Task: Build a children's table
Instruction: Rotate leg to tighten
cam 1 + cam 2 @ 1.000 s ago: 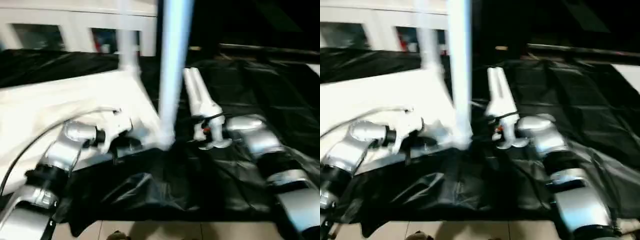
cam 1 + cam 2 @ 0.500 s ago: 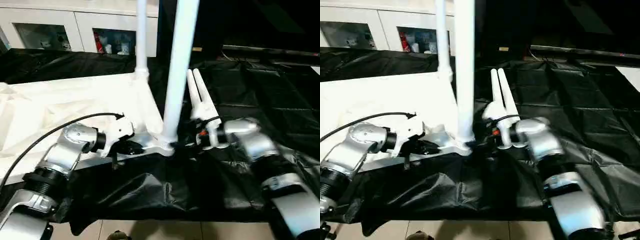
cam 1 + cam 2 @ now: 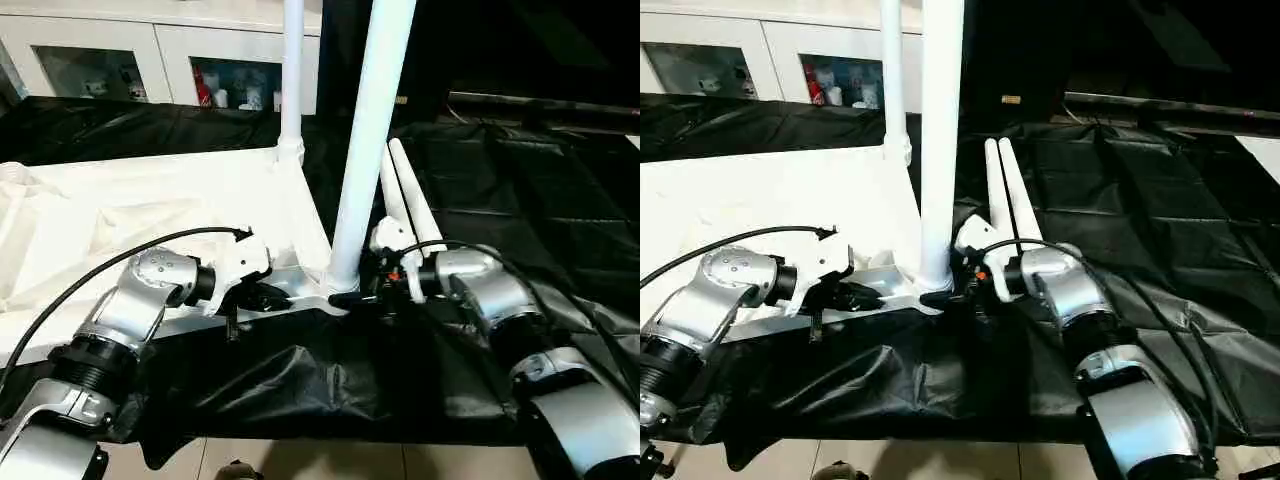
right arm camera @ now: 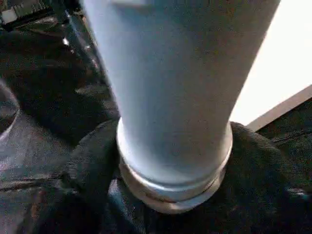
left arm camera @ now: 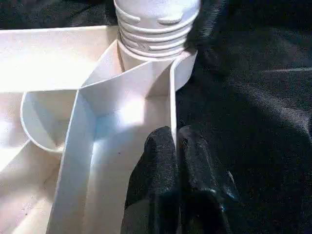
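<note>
Both upright legs, the near leg (image 3: pixel 368 130) and far leg (image 3: pixel 292 75), run off the top edge, ends unseen.

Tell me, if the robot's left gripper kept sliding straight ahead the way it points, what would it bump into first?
Probably the near standing leg. The left gripper is clamped on the tabletop's rim, and that leg's ribbed base sits in the corner socket straight ahead.

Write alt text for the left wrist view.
The left gripper is shut on the tabletop's rim, one finger on each side. Just beyond it, a ribbed white leg sits in the corner socket; black sheeting lies beside the rim.
</note>
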You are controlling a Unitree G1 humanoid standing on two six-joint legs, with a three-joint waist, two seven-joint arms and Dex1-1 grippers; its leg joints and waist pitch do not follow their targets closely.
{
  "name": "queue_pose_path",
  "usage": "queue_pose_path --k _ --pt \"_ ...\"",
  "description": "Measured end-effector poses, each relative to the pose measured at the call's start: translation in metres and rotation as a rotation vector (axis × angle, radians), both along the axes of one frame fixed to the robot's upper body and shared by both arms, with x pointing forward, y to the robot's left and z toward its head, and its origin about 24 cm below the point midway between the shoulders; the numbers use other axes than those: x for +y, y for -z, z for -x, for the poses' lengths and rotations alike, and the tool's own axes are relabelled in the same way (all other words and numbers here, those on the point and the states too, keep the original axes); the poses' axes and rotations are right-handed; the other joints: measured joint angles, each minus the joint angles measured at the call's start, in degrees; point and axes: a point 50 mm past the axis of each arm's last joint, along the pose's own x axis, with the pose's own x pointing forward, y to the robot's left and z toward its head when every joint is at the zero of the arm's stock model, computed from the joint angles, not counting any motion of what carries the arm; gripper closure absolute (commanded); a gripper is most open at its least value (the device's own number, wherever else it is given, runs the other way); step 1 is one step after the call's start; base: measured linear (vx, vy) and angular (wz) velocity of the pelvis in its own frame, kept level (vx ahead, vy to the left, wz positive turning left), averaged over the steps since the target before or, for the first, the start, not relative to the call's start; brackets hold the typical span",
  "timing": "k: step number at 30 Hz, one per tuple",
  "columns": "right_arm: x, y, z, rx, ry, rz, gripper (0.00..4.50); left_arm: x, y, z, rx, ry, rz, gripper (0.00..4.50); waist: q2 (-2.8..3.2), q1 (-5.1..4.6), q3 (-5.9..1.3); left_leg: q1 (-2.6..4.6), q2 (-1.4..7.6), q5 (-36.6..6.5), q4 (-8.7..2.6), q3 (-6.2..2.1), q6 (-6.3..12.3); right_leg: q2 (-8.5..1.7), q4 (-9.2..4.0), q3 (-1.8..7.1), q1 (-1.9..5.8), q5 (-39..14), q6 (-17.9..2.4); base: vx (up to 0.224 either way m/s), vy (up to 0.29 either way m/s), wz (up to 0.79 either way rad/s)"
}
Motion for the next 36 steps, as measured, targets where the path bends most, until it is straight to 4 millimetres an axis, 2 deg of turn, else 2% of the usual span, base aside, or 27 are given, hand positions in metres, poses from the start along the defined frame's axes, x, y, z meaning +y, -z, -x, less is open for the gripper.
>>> queue_pose_path --k 2,15,20,23,25,29,31,33,34,36 --pt "0.001 0.0 0.0 0.0 0.001 -0.002 1.57 0.0 0.0 0.0 0.0 0.0 -0.001 4.5 0.0 0.0 0.0 0.0 0.0 0.0 0.0 0.0 0.0 0.0 0.01 0.0 0.0 0.0 0.0 0.0 0.0 0.0" --pt "0.006 0.005 0.0 0.001 0.039 -0.036 1.72 0.0 0.001 -0.001 -0.016 -0.026 -0.007 4.5 0.02 -0.13 -0.01 0.11 0.0 0.0 0.03 0.0 -0.05 0.0 0.2 0.02 0.02 0.0 0.0 0.0 0.0 0.0" --pt "0.018 0.023 -0.011 -0.004 0.485 -0.101 1.73 -0.029 0.015 -0.021 -0.051 -0.281 0.038 4.5 0.27 -0.64 -0.18 1.2 -0.14 0.1 0.0 -0.01 -0.17 -0.01 0.22 0.27 0.85 -0.2 0.4 0.0 0.0 0.0" --pt "0.02 0.028 -0.015 0.001 0.67 -0.124 1.73 -0.048 0.021 -0.026 -0.042 -0.366 0.079 4.5 0.38 -1.17 -0.25 1.22 -0.19 0.1 -0.03 -0.02 -0.16 -0.02 -0.05 0.33 1.02 -0.3 0.4 0.0 0.0 0.0" --pt "0.021 0.028 -0.016 -0.012 0.746 -0.132 1.73 -0.057 0.022 -0.028 -0.034 -0.401 0.099 4.5 0.41 -1.37 -0.27 1.08 -0.22 0.1 -0.03 -0.02 -0.16 -0.02 -0.25 0.34 1.01 -0.3 0.4 0.0 0.0 0.0" --pt "0.023 0.029 -0.016 -0.022 0.76 -0.148 1.73 -0.058 0.022 -0.029 -0.039 -0.401 0.102 4.5 0.41 -1.47 -0.27 1.0 -0.26 0.1 -0.03 -0.02 -0.16 -0.02 -0.34 0.41 0.99 -0.2 0.4 0.0 0.0 0.0" --pt "0.023 0.029 -0.016 -0.019 0.75 -0.162 1.17 -0.056 0.021 -0.028 -0.049 -0.377 0.095 4.5 0.4 -1.58 -0.27 0.96 -0.26 0.1 -0.04 -0.02 -0.15 -0.01 -0.32 0.42 0.91 -0.2 0.4 0.0 0.0 0.0" --pt "0.025 0.028 -0.015 -0.011 0.714 -0.182 1.17 -0.049 0.02 -0.026 -0.058 -0.347 0.09 4.5 0.41 -1.87 -0.26 0.94 -0.25 0.1 -0.07 -0.02 -0.15 -0.01 -0.3 0.42 0.87 -0.1 0.4 0.0 0.0 0.0" --pt "0.026 0.027 -0.014 -0.009 0.683 -0.193 0.93 -0.046 0.02 -0.025 -0.062 -0.328 0.09 4.5 0.41 -2.13 -0.26 0.91 -0.25 0.1 -0.1 -0.02 -0.15 -0.01 -0.29 0.42 0.82 0.0 0.5 0.0 0.0 0.0" --pt "0.026 0.026 -0.013 -0.009 0.629 -0.199 0.85 -0.04 0.019 -0.023 -0.068 -0.303 0.091 4.5 0.41 -2.43 -0.27 0.9 -0.2 0.1 -0.25 -0.02 -0.15 0.04 -0.27 0.37 0.77 0.0 0.5 0.0 0.0 0.0"
